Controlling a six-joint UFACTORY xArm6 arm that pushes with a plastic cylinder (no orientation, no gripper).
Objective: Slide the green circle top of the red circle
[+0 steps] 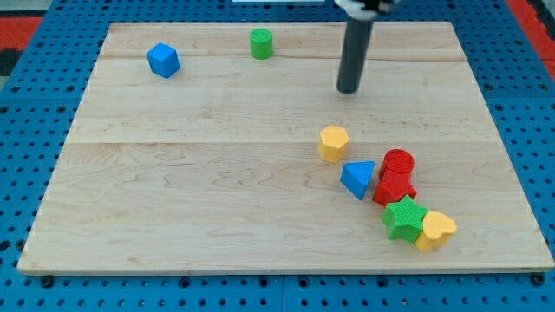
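The green circle (261,42) sits near the view's top edge of the tabletop (199,199), left of centre, upright and with nothing touching it. Its destination, the red circle (398,162), lies well apart from it, down toward the view's lower right, at the head of a tight cluster. My tip (349,89) is between the two, to the right of and a little below the green circle and above the cluster, touching no block. There is no hand on this arm, only the rod, so nothing is held.

The risks come from that cluster. The red circle seems to touch the red star (395,186) just below it (the two reds merge in this view, so I cannot be sure where one ends). A blue triangle (357,178) sits just beside them on the left, with a yellow hexagon (333,143) up and to its left. A green star (404,217) and a yellow heart (436,230) crowd the lower end.

The spot above the red circle looks free, but the yellow hexagon stands near the diagonal path from the green circle. A push that drifts left could clip the hexagon and shove it into the blue triangle. An overshoot would knock the red circle itself and move the target. A round block also tends to roll off a thin rod if the push is off-centre. The blue cube (163,61), at the far upper left, is well out of the way.
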